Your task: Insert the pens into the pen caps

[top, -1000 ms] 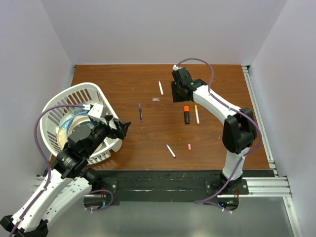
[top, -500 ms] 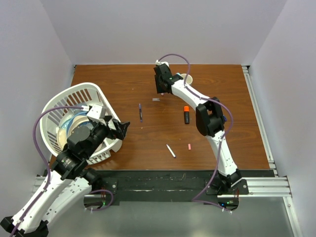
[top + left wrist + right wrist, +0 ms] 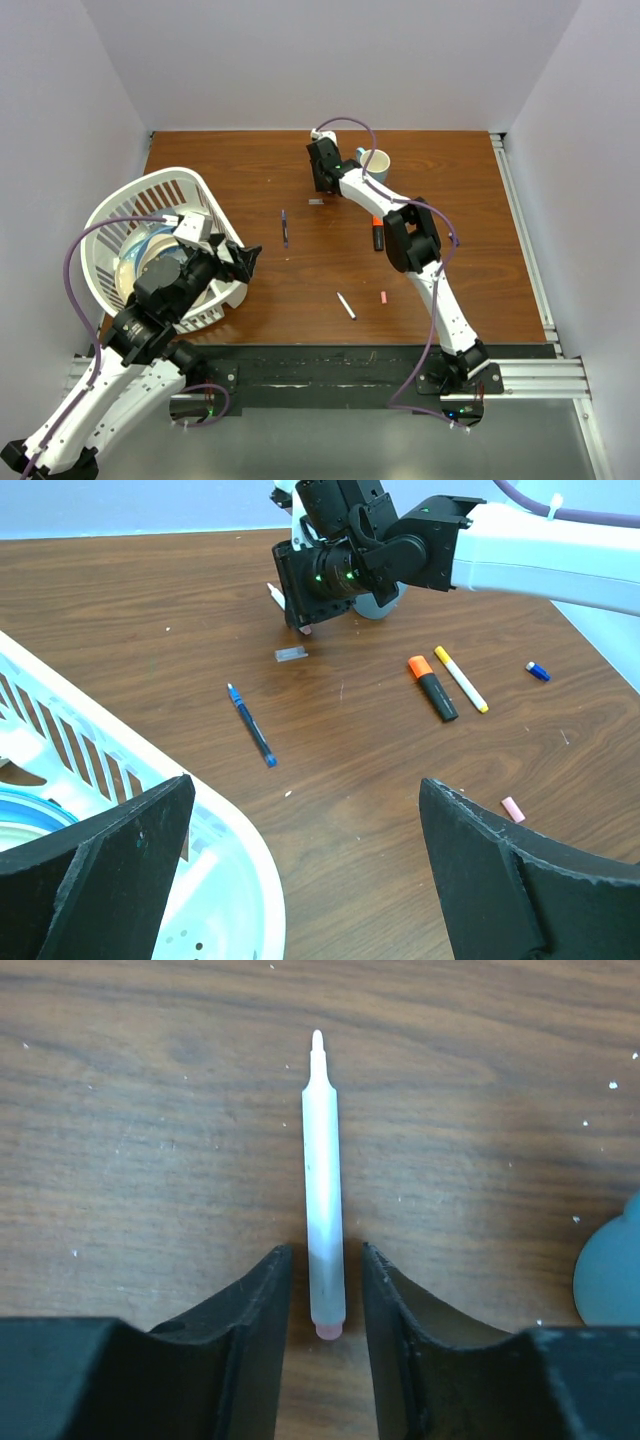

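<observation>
Two hazards on closing the right gripper (image 3: 325, 1252), jaws astride but not yet clamping the tail of the white pen (image 3: 323, 1160) on the table (image 3: 150, 1110) near the mug (image 3: 377, 160), left gripper (image 3: 305, 785) spread wide: swivel from end-only hold, roll from uneven contact.

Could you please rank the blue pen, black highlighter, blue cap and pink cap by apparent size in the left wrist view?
1. blue pen: longest, though thin.
2. black highlighter: shorter, thicker.
3. pink cap and blue cap: look alike; the pink one lies nearer the camera, so unranked.
</observation>
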Robot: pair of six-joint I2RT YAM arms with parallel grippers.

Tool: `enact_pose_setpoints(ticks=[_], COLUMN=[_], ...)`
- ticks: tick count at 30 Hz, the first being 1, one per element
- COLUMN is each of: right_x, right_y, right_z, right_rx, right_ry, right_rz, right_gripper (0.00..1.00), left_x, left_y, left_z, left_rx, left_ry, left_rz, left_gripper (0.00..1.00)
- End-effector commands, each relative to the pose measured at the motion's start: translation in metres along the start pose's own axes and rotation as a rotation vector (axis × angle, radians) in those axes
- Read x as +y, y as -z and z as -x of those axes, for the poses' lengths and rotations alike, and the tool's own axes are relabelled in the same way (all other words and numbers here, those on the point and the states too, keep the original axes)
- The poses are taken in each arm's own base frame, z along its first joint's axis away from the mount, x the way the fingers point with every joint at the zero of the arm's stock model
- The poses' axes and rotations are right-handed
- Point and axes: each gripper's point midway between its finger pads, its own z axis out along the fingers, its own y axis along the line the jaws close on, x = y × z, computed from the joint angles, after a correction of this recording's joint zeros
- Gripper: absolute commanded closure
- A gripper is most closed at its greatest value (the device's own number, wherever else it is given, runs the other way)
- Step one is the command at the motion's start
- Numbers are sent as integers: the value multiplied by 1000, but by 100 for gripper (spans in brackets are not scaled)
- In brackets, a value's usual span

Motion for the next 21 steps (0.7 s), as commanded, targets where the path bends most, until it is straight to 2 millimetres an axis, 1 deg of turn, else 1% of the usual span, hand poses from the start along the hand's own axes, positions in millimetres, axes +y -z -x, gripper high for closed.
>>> enact_pose_setpoints(ticks=[1, 2, 3, 4, 5, 6, 7, 8, 9, 10, 11, 12, 13, 14, 15, 16, 18, 19, 21], right_x=[-8, -11, -14, -17, -21, -23, -22, -25, -25, -24, -24, -20, -22, -28, -19, -21, -11, -14, -7], right_y=[6, 6, 13, 16, 17, 25, 29, 31, 44, 49, 52, 60, 76, 81, 89, 102, 114, 124, 135], right_z=[7, -4, 1, -3, -18, -12, -16, -33, -25, -30, -57, -58, -49, -78, -81, -92, -101, -109, -116], right_rx=[-8, 17, 11, 18, 51, 39, 51, 86, 72, 80, 138, 121, 86, 127, 113, 122, 113, 122, 125], right_ry=[0, 15, 26, 36, 57, 65, 72, 87, 75, 72, 83, 82, 75, 81, 79, 80, 80, 78, 34], right_rz=[-33, -39, -41, -49, -57, -49, -31, -33, -16, -3, 20, 31, 32, 14, 41, 52, 78, 78, 116], right_gripper=[67, 69, 74, 75, 76, 80, 82, 83, 86, 87, 87, 87, 87, 87, 87, 87, 89, 89, 90], left_x=[0, -1, -3, -3, -4, -4, -4, -2, -2, -2, -4, -6, -9, -11, -13, -18, -22, -23, -24], left_y=[-1, -1, 0, -1, -1, -2, -2, -3, -3, -3, -3, -3, -4, -5, -6, -9, -11, -13, -15], left_z=[12, 11, 13, 11, 11, 9, 10, 7, 8, 8, 7, 7, 4, 6, 5, 3, 0, -1, -1], left_rx=[-56, -58, -68, -64, -63, -55, -52, -38, -39, -37, -35, -34, -25, -32, -29, -14, 12, 27, 38], left_ry=[-19, -22, -23, -25, -25, -28, -30, -31, -28, -25, -22, -18, -17, -10, -1, 2, 18, 24, 66], left_rz=[0, -10, -18, -24, -27, -25, -22, -11, -11, -14, -22, -31, -48, -59, -68, -91, -103, -103, -96], left_gripper=[0, 0, 0, 0, 0, 0, 1, 1, 1, 1, 2, 2, 2, 2, 2, 2, 2, 2, 1])
